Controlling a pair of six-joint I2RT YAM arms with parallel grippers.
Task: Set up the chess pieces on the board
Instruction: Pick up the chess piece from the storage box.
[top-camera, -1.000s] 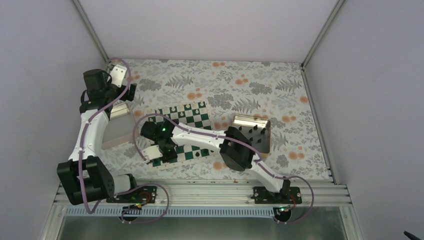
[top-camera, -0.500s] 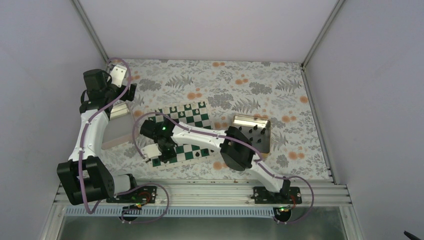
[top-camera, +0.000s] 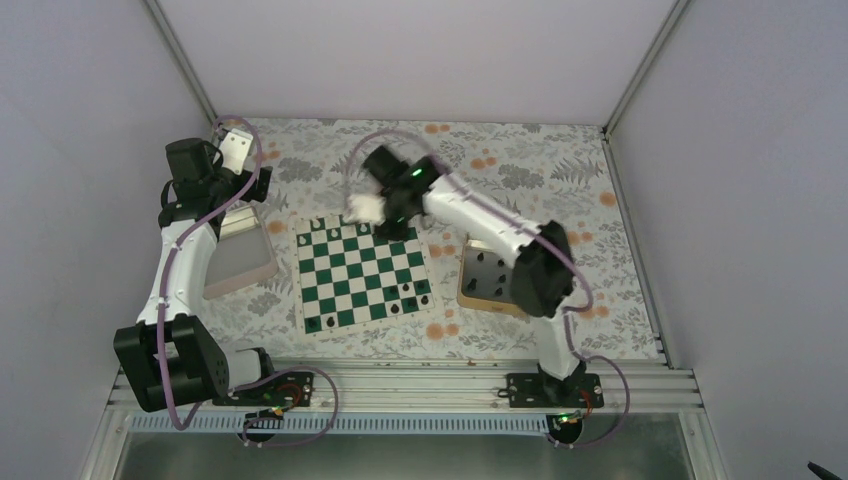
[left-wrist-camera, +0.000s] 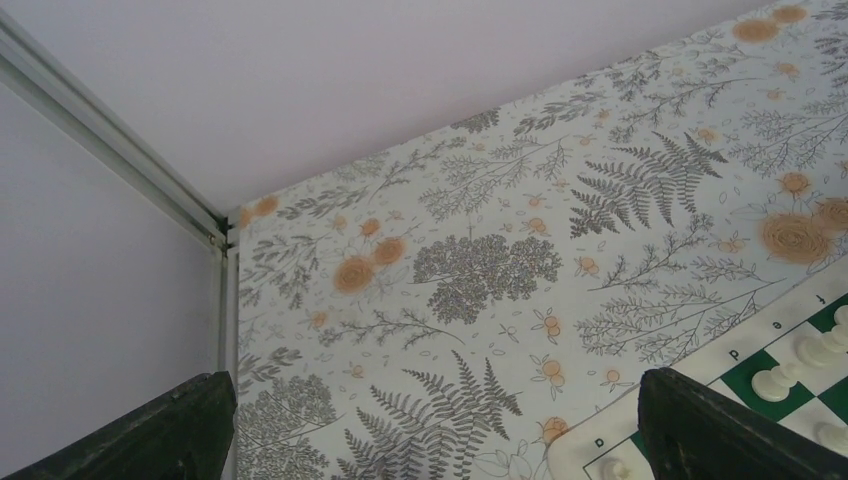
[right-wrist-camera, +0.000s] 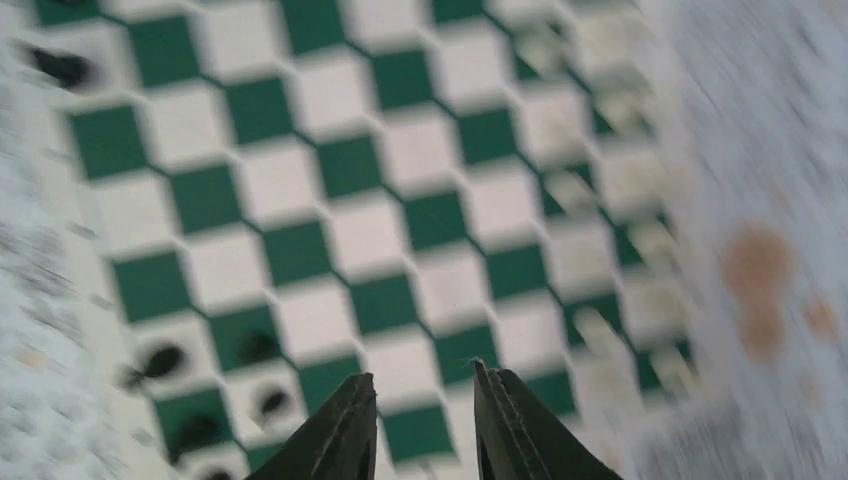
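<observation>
The green-and-white board (top-camera: 360, 270) lies mid-table. Several black chess pieces (top-camera: 410, 303) stand along its near edge, with two at the near-left corner (top-camera: 323, 323). More black pieces sit in the gold tray (top-camera: 478, 292) to the right. My right gripper (top-camera: 390, 228) hangs over the board's far edge. In the blurred right wrist view it (right-wrist-camera: 420, 385) is open and empty above the squares, with black pieces (right-wrist-camera: 260, 345) to its left. My left gripper (top-camera: 262, 185) is held off the board's far-left corner. Its fingers (left-wrist-camera: 435, 380) are wide open on nothing.
White figures (top-camera: 340, 222) line the board's far rows and also show as figures (left-wrist-camera: 800, 365) in the left wrist view. A pinkish-rimmed tray (top-camera: 240, 262) lies left of the board, under the left arm. The right arm's elbow (top-camera: 540, 280) covers part of the gold tray. Walls close in the table on three sides.
My right gripper opened at the board's near-left corner, then swung up and away to the far edge. The board is now mostly uncovered. The left arm has not moved.
</observation>
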